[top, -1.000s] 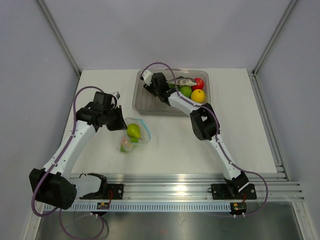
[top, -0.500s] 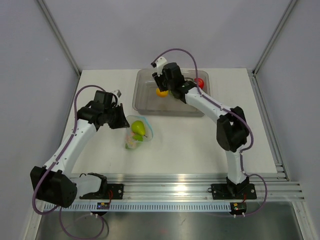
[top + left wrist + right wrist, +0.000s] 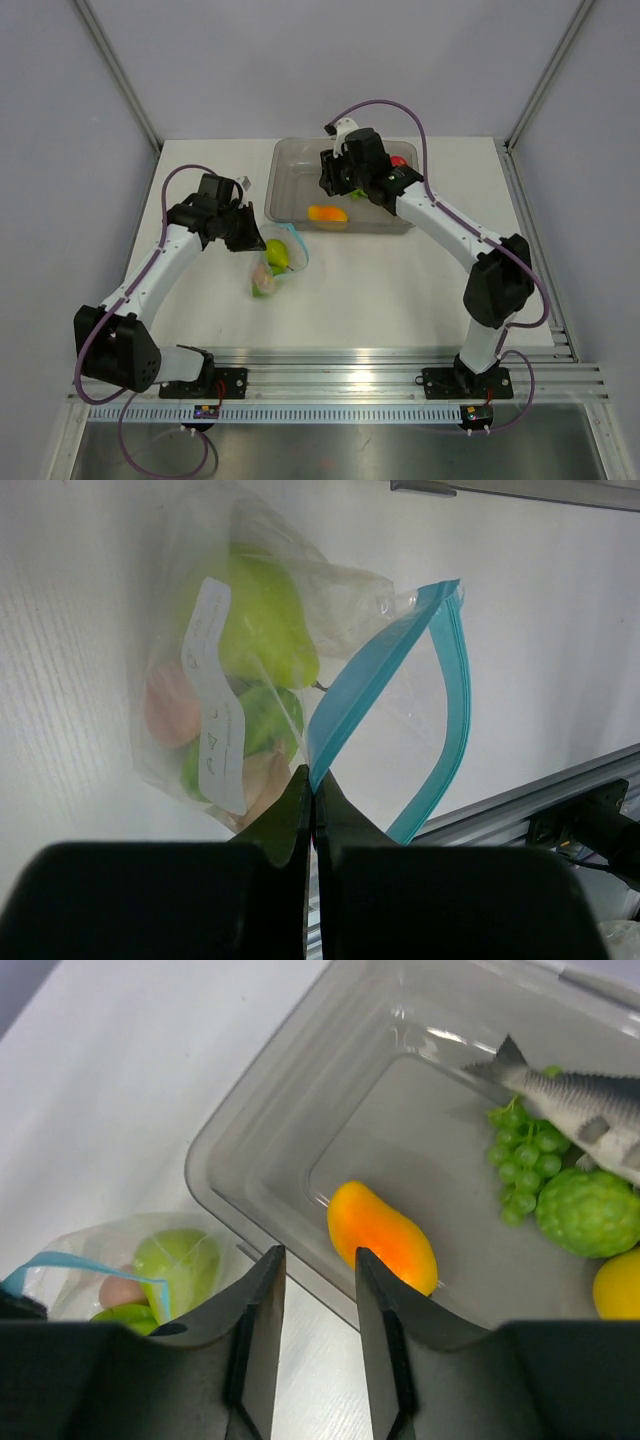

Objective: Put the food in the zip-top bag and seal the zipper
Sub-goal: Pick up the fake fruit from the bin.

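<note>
The zip-top bag (image 3: 345, 590) lies on the white table with a green pear (image 3: 262, 620), a pinkish egg (image 3: 168, 708) and other green food inside. My left gripper (image 3: 313, 780) is shut on the light blue zipper (image 3: 452, 695) at one end, and the mouth gapes open. In the top view the bag (image 3: 272, 266) sits just right of that gripper (image 3: 250, 232). My right gripper (image 3: 320, 1260) hangs open over the near edge of the tray, with nothing between its fingers. An orange-yellow mango (image 3: 385, 1235) lies in the tray just past its right finger.
The clear grey tray (image 3: 250, 1100) also holds a toy fish (image 3: 580, 1100), green grapes (image 3: 520, 1165), a knobbly green fruit (image 3: 590, 1210) and a yellow fruit (image 3: 620, 1285). In the top view the tray (image 3: 283, 170) stands at the back centre, with a red piece (image 3: 400, 160) in its far corner.
The right arm has swung to the right and its jaws have narrowed. The mango, at the gripper half a second ago, now lies on the tray floor. The left gripper shifted the bag slightly.
</note>
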Available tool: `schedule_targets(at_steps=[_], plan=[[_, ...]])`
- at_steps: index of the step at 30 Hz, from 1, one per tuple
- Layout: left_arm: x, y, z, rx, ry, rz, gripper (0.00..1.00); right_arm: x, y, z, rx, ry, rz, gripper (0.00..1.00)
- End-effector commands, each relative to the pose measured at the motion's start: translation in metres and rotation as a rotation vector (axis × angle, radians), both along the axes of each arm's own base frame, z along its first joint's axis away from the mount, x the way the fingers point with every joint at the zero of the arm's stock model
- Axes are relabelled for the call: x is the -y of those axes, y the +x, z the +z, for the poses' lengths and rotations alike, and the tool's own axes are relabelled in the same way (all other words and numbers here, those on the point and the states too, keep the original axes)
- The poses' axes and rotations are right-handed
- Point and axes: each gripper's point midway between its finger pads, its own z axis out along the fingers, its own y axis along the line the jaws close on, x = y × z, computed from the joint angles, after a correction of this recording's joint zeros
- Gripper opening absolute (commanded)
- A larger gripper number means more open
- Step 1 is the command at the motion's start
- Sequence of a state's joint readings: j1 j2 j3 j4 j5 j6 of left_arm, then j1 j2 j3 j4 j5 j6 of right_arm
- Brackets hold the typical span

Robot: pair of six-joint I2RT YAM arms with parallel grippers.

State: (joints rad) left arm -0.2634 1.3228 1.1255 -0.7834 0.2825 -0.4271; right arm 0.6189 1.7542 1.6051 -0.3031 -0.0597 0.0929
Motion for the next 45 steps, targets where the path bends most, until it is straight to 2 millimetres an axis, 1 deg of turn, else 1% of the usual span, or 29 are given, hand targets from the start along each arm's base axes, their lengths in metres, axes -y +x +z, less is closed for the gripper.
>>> schedule_targets(at_steps=[1, 3, 4, 5, 6, 8, 9, 11, 12, 13, 15, 16, 18, 19, 20, 21, 22, 23, 24, 25, 27, 29, 30, 31, 34, 36, 39, 43, 45], plan=[[0.009, 0.015, 0.024, 0.083, -0.052, -0.012, 0.00, 0.007, 0.005, -0.036, -0.128, -0.101, -0.058, 0.44], [0.007, 0.014, 0.022, 0.082, -0.047, -0.005, 0.00, 0.013, 0.011, -0.052, -0.150, -0.150, -0.091, 0.51], [0.008, 0.014, 0.021, 0.076, -0.049, -0.006, 0.00, 0.015, 0.011, -0.057, -0.160, -0.167, -0.102, 0.62], [0.008, 0.014, 0.020, 0.074, -0.050, -0.007, 0.00, 0.018, 0.014, -0.061, -0.157, -0.186, -0.119, 0.65], [0.008, 0.014, 0.018, 0.068, -0.050, -0.008, 0.00, 0.018, 0.015, -0.071, -0.169, -0.207, -0.112, 0.67], [0.008, 0.013, 0.016, 0.060, -0.049, -0.008, 0.00, 0.019, 0.017, -0.079, -0.154, -0.262, -0.069, 0.69], [0.008, 0.012, 0.015, 0.060, -0.048, -0.009, 0.00, 0.019, 0.018, -0.090, -0.163, -0.289, -0.053, 0.70], [0.008, 0.012, 0.014, 0.057, -0.045, -0.006, 0.00, 0.024, 0.022, -0.100, -0.115, -0.396, 0.017, 0.71], [0.007, 0.012, 0.014, 0.056, -0.044, -0.008, 0.00, 0.025, 0.023, -0.112, -0.118, -0.436, 0.044, 0.71], [0.007, 0.012, 0.014, 0.056, -0.043, -0.007, 0.00, 0.026, 0.024, -0.117, -0.098, -0.478, 0.094, 0.71], [0.007, 0.012, 0.012, 0.053, -0.041, -0.004, 0.00, 0.025, 0.025, -0.126, -0.085, -0.516, 0.145, 0.73], [0.007, 0.012, 0.011, 0.053, -0.039, -0.003, 0.00, 0.024, 0.030, -0.127, -0.055, -0.534, 0.160, 0.74], [0.007, 0.012, 0.009, 0.044, -0.040, 0.001, 0.00, 0.022, 0.031, -0.136, -0.050, -0.559, 0.200, 0.79], [0.007, 0.012, 0.009, 0.045, -0.039, 0.000, 0.00, 0.020, 0.036, -0.133, -0.032, -0.569, 0.208, 0.80], [0.007, 0.012, 0.008, 0.044, -0.040, 0.001, 0.00, 0.018, 0.037, -0.136, -0.032, -0.578, 0.223, 0.81], [0.007, 0.012, 0.007, 0.042, -0.040, 0.002, 0.00, 0.018, 0.039, -0.148, -0.051, -0.594, 0.236, 0.81], [0.007, 0.012, 0.007, 0.041, -0.039, 0.002, 0.00, 0.014, 0.043, -0.145, -0.037, -0.594, 0.248, 0.82], [0.007, 0.012, 0.007, 0.041, -0.040, 0.000, 0.00, 0.012, 0.043, -0.149, -0.043, -0.598, 0.263, 0.82], [0.007, 0.012, 0.007, 0.040, -0.038, 0.001, 0.00, 0.009, 0.044, -0.159, -0.059, -0.605, 0.278, 0.82], [0.007, 0.012, 0.008, 0.042, -0.038, 0.000, 0.00, 0.004, 0.043, -0.159, -0.066, -0.586, 0.309, 0.81], [0.006, 0.011, 0.008, 0.040, -0.037, 0.002, 0.00, -0.002, 0.039, -0.173, -0.102, -0.579, 0.354, 0.81], [0.006, 0.010, 0.007, 0.040, -0.035, 0.002, 0.00, -0.010, 0.033, -0.175, -0.134, -0.553, 0.400, 0.80], [0.006, 0.010, 0.007, 0.038, -0.034, 0.002, 0.00, -0.009, 0.030, -0.188, -0.169, -0.564, 0.412, 0.80], [0.006, 0.010, 0.008, 0.040, -0.036, 0.003, 0.00, -0.011, 0.033, -0.185, -0.166, -0.558, 0.407, 0.79], [0.006, 0.010, 0.008, 0.039, -0.037, 0.000, 0.00, -0.008, 0.039, -0.195, -0.198, -0.560, 0.367, 0.75], [0.006, 0.009, 0.007, 0.038, -0.037, 0.000, 0.00, -0.002, 0.044, -0.198, -0.217, -0.547, 0.324, 0.69], [0.006, 0.009, 0.006, 0.034, -0.037, 0.000, 0.00, 0.003, 0.046, -0.201, -0.237, -0.545, 0.313, 0.70], [0.008, 0.009, 0.007, 0.038, -0.041, -0.002, 0.00, 0.021, 0.050, -0.204, -0.264, -0.584, 0.274, 0.73], [0.009, 0.008, 0.007, 0.036, -0.044, -0.004, 0.00, 0.024, 0.050, -0.204, -0.272, -0.582, 0.267, 0.74]])
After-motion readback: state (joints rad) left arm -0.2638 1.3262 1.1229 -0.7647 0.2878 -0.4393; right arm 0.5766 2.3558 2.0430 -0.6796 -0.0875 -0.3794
